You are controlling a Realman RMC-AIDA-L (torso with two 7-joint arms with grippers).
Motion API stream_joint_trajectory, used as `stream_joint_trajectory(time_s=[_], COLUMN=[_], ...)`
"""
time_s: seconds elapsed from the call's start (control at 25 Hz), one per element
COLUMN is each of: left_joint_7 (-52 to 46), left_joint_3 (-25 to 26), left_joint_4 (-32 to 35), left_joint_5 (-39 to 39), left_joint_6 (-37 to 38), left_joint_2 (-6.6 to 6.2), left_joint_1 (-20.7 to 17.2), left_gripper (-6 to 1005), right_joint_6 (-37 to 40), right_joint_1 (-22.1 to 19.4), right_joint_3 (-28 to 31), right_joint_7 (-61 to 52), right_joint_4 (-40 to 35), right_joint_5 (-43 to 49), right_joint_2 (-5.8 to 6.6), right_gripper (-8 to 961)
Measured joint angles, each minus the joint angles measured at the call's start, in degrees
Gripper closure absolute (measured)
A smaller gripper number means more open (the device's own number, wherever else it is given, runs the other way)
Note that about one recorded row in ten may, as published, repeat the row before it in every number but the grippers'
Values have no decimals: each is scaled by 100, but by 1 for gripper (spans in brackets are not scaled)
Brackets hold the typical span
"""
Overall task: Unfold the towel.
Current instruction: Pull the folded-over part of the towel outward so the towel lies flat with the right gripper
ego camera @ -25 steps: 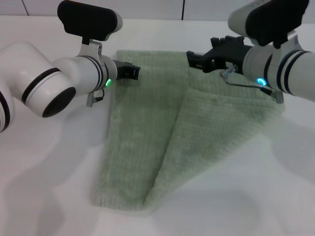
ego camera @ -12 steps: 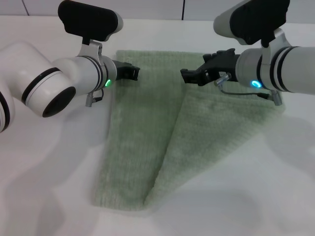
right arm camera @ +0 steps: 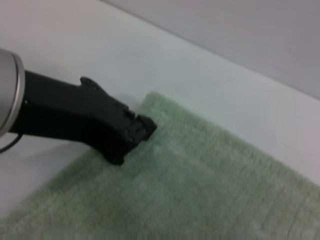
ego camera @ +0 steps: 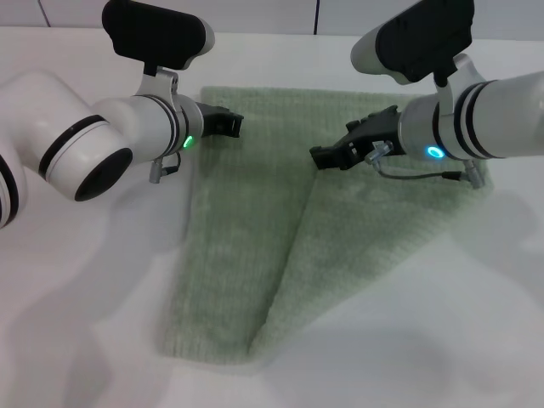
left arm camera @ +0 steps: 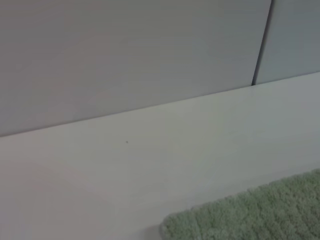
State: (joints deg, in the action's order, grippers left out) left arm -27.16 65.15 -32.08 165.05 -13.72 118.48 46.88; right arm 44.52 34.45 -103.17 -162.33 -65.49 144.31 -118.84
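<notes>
The head camera looks forward and down over the whole towel (ego camera: 255, 246) on the bench (ego camera: 85, 297). Both wrist cameras sit low and close, sharing its far corner; the right one also catches the left hand (right arm camera: 132, 132).

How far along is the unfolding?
Most of it is unfolded: the towel lies with a triangular flap folded over its right side. Left claw sits at the far-left corner; right claw is at the flap's upper tip. Left: grip the flap and open it out flat.
</notes>
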Motion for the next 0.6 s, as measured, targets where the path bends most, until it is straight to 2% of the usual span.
stream_joint_trajectory(time_s=[0.28, 0.6], left_joint_7=[0, 0], left_joint_3=[7, 7], left_joint_4=[0, -5], left_joint_5=[0, 0], left_joint_6=[1, 1], left_joint_2=[0, -9], left_joint_1=[13, 23], left_gripper=[980, 980], right_joint_6=[126, 82], right_joint_1=[183, 428], right_joint_3=[241, 278], right_joint_7=[540, 636], right_joint_4=[352, 789], right_joint_5=[-556, -610], right_joint_2=[0, -14], right_gripper=[315, 323])
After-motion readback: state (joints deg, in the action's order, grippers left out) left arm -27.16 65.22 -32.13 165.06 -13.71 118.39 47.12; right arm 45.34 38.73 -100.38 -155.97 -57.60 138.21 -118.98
